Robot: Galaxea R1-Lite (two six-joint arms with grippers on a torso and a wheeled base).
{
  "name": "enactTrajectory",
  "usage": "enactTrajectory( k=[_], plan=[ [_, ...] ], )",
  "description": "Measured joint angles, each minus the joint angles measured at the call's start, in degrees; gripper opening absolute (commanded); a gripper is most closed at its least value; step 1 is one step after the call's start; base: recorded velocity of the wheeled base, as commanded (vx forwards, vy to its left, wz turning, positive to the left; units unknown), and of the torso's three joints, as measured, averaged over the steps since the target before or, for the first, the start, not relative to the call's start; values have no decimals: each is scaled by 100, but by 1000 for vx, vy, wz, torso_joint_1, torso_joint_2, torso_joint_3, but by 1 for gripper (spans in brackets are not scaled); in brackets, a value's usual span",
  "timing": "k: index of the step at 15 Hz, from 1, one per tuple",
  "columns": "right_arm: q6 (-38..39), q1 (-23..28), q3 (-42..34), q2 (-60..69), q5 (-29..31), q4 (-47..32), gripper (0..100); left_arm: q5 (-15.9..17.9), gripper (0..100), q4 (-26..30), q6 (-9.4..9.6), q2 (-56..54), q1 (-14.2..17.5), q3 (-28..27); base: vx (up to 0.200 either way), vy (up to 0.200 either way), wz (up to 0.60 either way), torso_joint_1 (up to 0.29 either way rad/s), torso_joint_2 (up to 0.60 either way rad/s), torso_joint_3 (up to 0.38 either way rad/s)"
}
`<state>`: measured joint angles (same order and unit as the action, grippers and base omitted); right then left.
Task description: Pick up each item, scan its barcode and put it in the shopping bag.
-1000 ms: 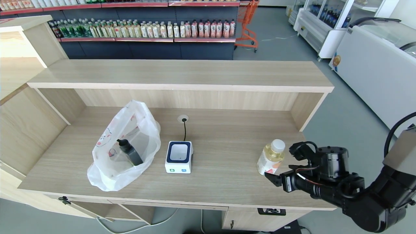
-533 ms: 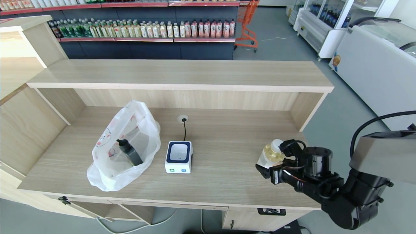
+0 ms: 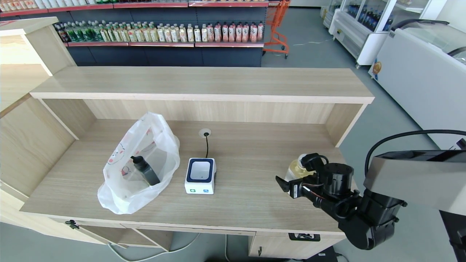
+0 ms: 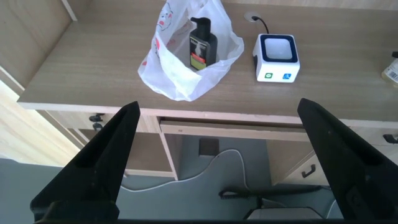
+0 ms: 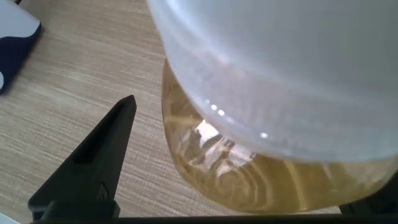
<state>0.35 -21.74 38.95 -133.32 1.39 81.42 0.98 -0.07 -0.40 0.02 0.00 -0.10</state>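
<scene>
A clear bottle of yellowish liquid with a white cap stands on the right part of the wooden counter. My right gripper is open around the bottle, with one black finger a little off its side. The white shopping bag sits at the counter's left and holds a dark bottle. The white and blue barcode scanner lies in the middle. My left gripper hangs open and empty before the counter's front edge, below the bag and the scanner.
A black cable runs from the scanner to a hole at the back. A raised shelf and side walls close in the counter's back and sides. Bare wood lies between scanner and bottle. Drawers sit under the front edge.
My right arm has moved left along the counter, bringing the open gripper from beside the bottle to around it. The bag and scanner have stayed put, but the bottle has shifted a little left.
</scene>
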Motion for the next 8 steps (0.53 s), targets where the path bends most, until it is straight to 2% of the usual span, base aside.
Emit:
enactTrajectory(
  k=[6,7,8],
  plan=[
    [-49,-9,335,-157,-28,1,100,0,100,0,-2,0,0,0,0,0,0,0,0,0],
    [-51,-12,380,-166,-28,1,0,0,100,0,-2,0,0,0,0,0,0,0,0,0],
    [-57,-11,460,-179,-22,6,0,0,100,0,-2,0,0,0,0,0,0,0,0,0]
  ],
)
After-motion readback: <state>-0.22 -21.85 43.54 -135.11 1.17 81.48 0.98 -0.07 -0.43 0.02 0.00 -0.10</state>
